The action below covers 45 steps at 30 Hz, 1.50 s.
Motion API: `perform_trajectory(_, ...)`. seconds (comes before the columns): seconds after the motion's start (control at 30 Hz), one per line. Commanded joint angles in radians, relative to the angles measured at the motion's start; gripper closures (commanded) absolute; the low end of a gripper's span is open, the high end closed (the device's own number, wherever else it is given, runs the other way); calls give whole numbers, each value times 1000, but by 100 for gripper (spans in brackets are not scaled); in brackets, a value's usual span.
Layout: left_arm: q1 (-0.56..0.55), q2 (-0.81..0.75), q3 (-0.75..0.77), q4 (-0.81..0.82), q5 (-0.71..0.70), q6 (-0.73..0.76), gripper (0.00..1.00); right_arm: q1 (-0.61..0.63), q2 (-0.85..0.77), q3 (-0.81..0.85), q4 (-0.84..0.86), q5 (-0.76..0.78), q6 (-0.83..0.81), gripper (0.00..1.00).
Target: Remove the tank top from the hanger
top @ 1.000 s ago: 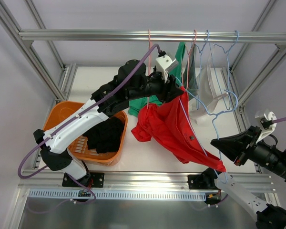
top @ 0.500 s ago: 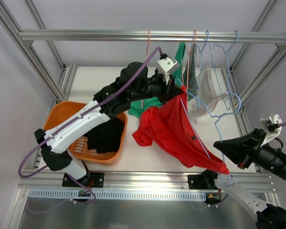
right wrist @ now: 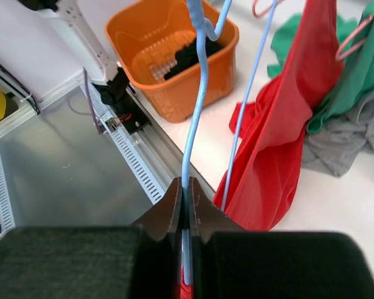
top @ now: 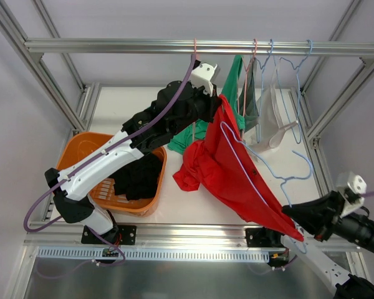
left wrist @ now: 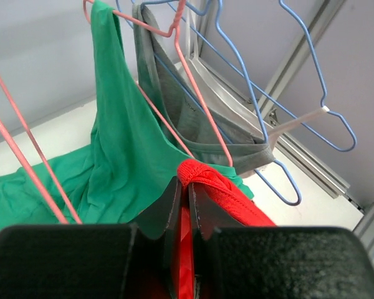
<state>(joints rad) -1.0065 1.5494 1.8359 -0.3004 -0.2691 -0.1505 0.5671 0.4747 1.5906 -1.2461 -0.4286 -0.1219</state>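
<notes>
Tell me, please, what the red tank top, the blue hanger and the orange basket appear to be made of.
Red tank top: soft matte knit fabric, perhaps cotton or a blend; it drapes and bunches in folds.
Blue hanger: thin bent wire with a smooth blue coat, likely coated metal.
Orange basket: glossy moulded plastic, judging by its sheen and perforated floor.

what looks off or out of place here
The blue hanger is off the rail, held low and slanted by the right gripper, with the red tank top stretched up to the left gripper. A green top hangs half slumped on the table.
</notes>
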Motion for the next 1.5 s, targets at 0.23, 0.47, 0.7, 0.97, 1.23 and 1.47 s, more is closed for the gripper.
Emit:
perform_trajectory(0.23,5,-60,-20,44,247,-58,100,0,-138,94,74,20,-56,100)
perform_trajectory(0.47,-72,-201,-271,93,832,-80,100,-3,-352,-300,684,59,39,100)
perform_trajectory(0.7,-329,-282,-576,115,986,31,100,-26,-265,-601,1478,2,209,100)
perform_trajectory(0.97,-334,-261,-742,113,262,-142,100,-36,-145,-534,1256,135,131,100)
perform_trajectory(1.23,-334,-397,-791,106,71,-156,1,-39,56,-244,614,156,166,100)
perform_trajectory(1.47,-334,-589,-774,87,267,-92,1,-35,249,-156,502,192,218,100)
